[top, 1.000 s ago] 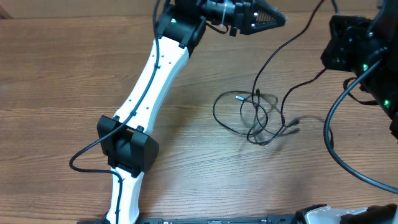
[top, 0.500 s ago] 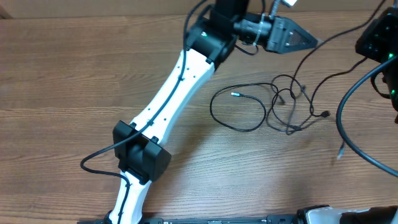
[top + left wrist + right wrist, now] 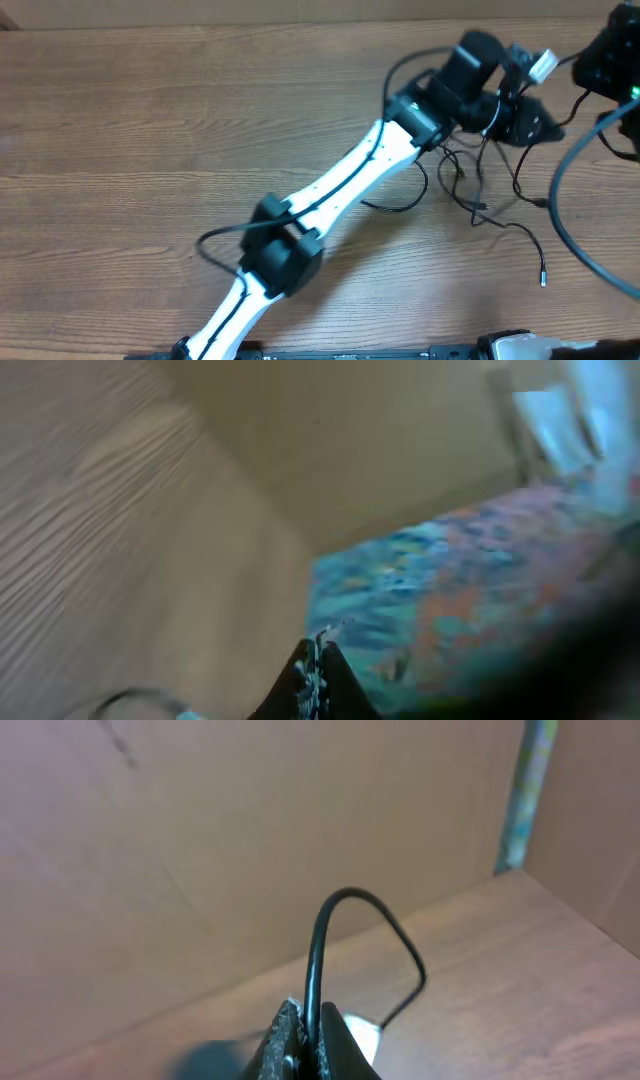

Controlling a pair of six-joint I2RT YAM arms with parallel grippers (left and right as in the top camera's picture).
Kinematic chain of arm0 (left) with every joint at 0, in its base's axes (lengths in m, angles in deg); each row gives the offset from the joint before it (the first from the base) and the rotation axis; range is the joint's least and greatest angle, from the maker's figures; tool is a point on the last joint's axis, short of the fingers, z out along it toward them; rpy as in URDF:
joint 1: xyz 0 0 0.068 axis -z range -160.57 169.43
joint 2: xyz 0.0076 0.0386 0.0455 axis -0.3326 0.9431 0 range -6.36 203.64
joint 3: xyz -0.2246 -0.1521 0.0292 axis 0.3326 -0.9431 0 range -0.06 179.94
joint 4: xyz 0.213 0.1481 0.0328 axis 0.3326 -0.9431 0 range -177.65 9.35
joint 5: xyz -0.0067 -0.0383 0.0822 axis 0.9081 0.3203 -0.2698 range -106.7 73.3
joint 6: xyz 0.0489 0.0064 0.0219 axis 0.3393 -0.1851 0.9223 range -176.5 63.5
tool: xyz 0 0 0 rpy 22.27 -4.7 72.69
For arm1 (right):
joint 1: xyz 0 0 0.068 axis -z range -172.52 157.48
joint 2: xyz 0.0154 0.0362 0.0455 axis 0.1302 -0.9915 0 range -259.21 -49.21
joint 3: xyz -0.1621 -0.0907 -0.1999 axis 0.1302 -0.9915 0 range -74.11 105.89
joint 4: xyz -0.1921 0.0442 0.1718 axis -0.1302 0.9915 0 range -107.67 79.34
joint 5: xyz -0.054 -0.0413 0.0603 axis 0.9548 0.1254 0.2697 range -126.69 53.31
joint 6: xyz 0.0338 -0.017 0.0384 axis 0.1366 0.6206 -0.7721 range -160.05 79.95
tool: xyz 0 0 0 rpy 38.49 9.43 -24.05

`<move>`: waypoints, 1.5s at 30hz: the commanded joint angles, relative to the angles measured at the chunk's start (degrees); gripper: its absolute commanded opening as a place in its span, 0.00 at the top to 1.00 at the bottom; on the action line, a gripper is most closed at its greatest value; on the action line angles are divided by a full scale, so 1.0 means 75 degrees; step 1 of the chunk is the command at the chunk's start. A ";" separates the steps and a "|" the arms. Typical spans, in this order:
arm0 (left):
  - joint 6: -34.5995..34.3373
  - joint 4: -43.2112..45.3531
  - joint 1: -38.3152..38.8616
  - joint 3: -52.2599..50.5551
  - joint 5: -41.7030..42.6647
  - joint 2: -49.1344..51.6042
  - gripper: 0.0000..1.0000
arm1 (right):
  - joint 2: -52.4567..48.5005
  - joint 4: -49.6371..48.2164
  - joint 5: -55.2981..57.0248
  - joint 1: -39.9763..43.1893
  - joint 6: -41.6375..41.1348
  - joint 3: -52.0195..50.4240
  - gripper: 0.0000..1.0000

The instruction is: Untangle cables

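Thin black cables (image 3: 478, 185) lie tangled on the wooden table (image 3: 150, 120), partly hidden under my left arm. One silver-tipped end (image 3: 543, 281) trails off to the lower right. My left gripper (image 3: 538, 125) hovers just above and right of the tangle. In the blurred left wrist view that gripper (image 3: 318, 658) is shut, and nothing between its jaws can be made out. My right arm (image 3: 608, 62) is at the far right edge. My right gripper (image 3: 309, 1023) is shut on a black cable (image 3: 330, 908) that arches up out of the jaws.
Cardboard walls (image 3: 250, 810) stand round the table's back and side. Thick black arm wires (image 3: 560, 200) loop down along the right edge. My left arm (image 3: 340, 190) lies diagonally across the table from the bottom left.
My left arm has swung right and down, over the tangle. The cables have been dragged right and pulled apart, one loose end stretching towards the lower right.
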 commanded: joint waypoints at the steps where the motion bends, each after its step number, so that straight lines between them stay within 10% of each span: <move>1: 0.0539 -0.0469 -0.0347 0.0012 -0.0233 0.1134 0.96 | 0.0790 -0.0321 -0.0125 0.0015 -0.0029 0.0093 0.96; 10: 0.3692 -0.4345 -0.1988 0.0017 -0.1314 0.1818 0.96 | 0.1641 -0.0659 -0.0026 0.0017 0.0291 0.0093 0.96; 29: 0.4712 -0.6455 -0.4593 0.0017 -0.1967 -0.0953 0.96 | -0.0956 -0.0478 0.1547 0.0207 0.0256 0.0082 0.96; 45: 0.4686 -0.6368 -0.4191 0.0017 -0.3497 -0.2757 0.96 | -0.3279 -0.5310 -0.1480 0.5208 0.2218 0.0082 0.96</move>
